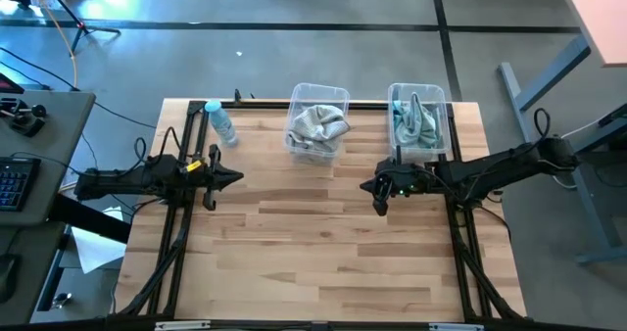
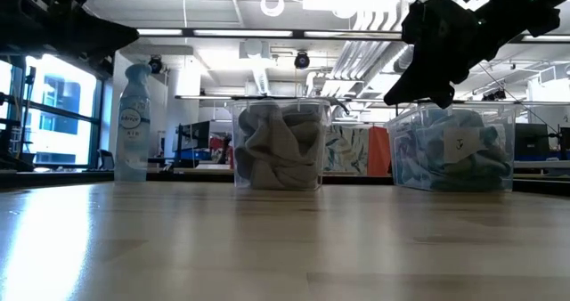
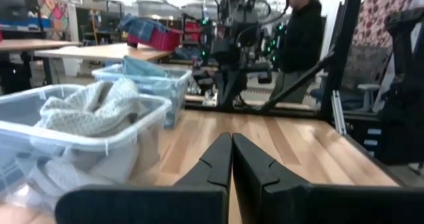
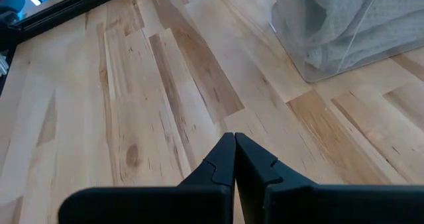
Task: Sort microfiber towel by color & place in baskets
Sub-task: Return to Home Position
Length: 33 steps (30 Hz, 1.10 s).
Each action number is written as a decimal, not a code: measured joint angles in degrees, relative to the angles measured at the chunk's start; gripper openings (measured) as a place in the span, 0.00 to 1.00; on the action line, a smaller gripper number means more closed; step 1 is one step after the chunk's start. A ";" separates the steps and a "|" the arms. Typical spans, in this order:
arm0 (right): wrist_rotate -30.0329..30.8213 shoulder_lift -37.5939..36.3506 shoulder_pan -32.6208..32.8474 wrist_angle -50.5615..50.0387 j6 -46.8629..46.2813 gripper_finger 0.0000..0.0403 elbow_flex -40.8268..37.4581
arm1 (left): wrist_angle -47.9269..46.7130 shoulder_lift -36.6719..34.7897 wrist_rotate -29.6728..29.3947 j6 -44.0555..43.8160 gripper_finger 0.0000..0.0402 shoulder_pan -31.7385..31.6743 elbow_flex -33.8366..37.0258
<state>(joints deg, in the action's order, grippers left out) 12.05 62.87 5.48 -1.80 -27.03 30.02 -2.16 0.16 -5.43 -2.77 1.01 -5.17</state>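
Two clear baskets stand near the table's far edge. The left basket (image 1: 317,121) holds pale grey towels (image 2: 278,150), also seen as grey towels (image 3: 93,108). The right basket (image 1: 420,121) holds light blue-teal towels (image 2: 454,154). My left gripper (image 1: 239,177) hovers at the table's left side, shut and empty, its fingertips (image 3: 232,139) together. My right gripper (image 1: 364,185) hangs above the table just near of the right basket, shut and empty, fingertips (image 4: 234,139) touching, pointing toward the table's left.
A pale blue spray bottle (image 1: 222,121) stands upright at the far left corner, left of the grey basket. Bare wood (image 1: 313,243) fills the middle and near part of the table. A person (image 3: 301,32) stands in the room beyond the table.
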 joint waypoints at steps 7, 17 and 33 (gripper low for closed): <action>-0.02 0.00 0.04 0.30 0.33 0.00 0.00 | -1.08 0.04 0.00 1.71 0.00 0.26 0.04; -0.32 -0.02 0.04 0.92 1.56 0.00 0.00 | 3.24 0.19 1.41 1.67 0.00 0.24 4.48; 0.80 -0.04 1.66 5.69 10.80 0.00 0.00 | 3.44 1.81 -0.07 1.49 0.00 0.14 4.50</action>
<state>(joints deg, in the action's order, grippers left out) 12.86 62.83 7.14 3.88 -16.23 30.02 1.28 1.98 -5.50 -1.28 1.15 -0.67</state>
